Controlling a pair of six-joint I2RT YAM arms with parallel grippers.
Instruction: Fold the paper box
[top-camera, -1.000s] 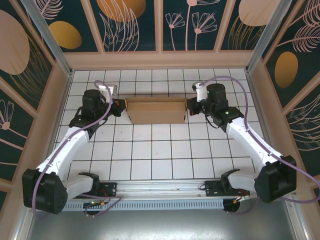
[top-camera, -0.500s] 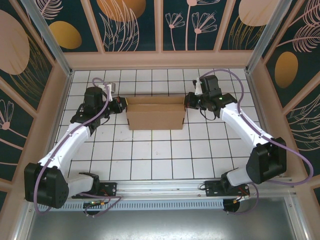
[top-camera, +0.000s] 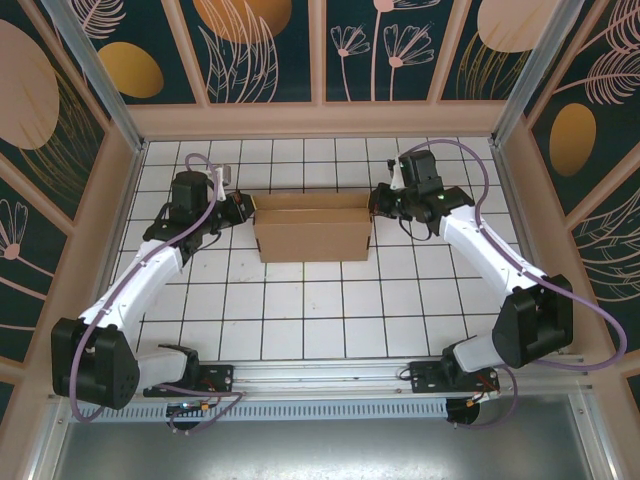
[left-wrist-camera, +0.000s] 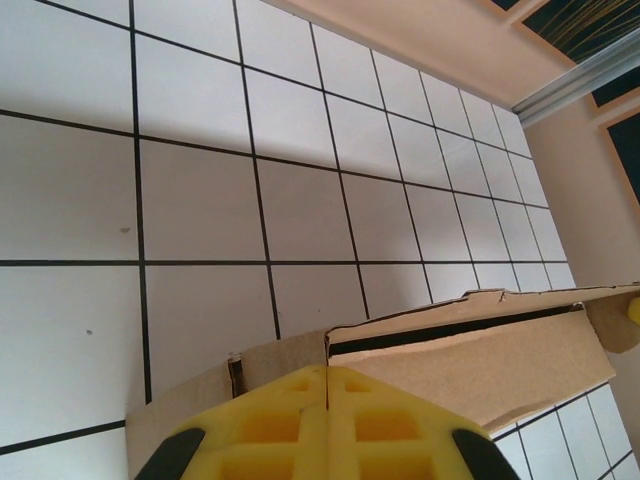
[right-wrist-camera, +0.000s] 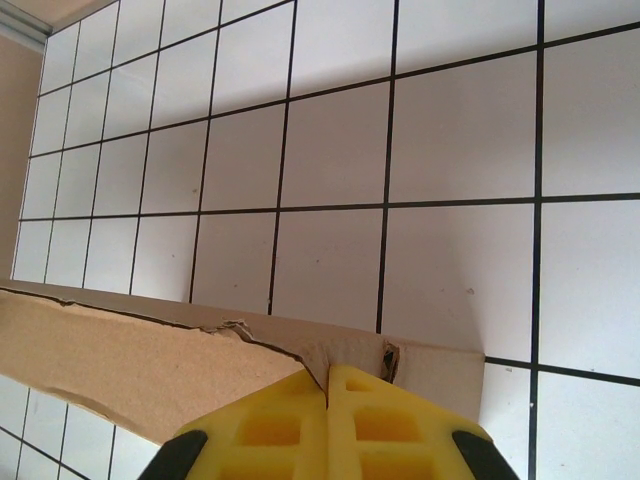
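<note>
The paper box (top-camera: 313, 238) is plain brown cardboard, a shallow long shape held between the two arms at the middle back of the tiled table. My left gripper (top-camera: 243, 210) is shut on the box's left end. In the left wrist view its yellow fingers (left-wrist-camera: 270, 425) meet at the gripper tip (left-wrist-camera: 327, 372), with the cardboard edge (left-wrist-camera: 470, 350) pinched in the seam. My right gripper (top-camera: 378, 203) is shut on the right end. In the right wrist view the tip (right-wrist-camera: 327, 374) clamps a torn-edged flap of the box (right-wrist-camera: 130, 360).
The white tiled table (top-camera: 320, 310) stretches in front of the box toward the arm bases. Dark floral walls (top-camera: 320, 120) in beige frames close the back and both sides. Purple cables loop over each arm.
The right arm has turned its gripper while barely shifting it. The box's front panel now looks taller. Both grippers have kept hold of the box ends.
</note>
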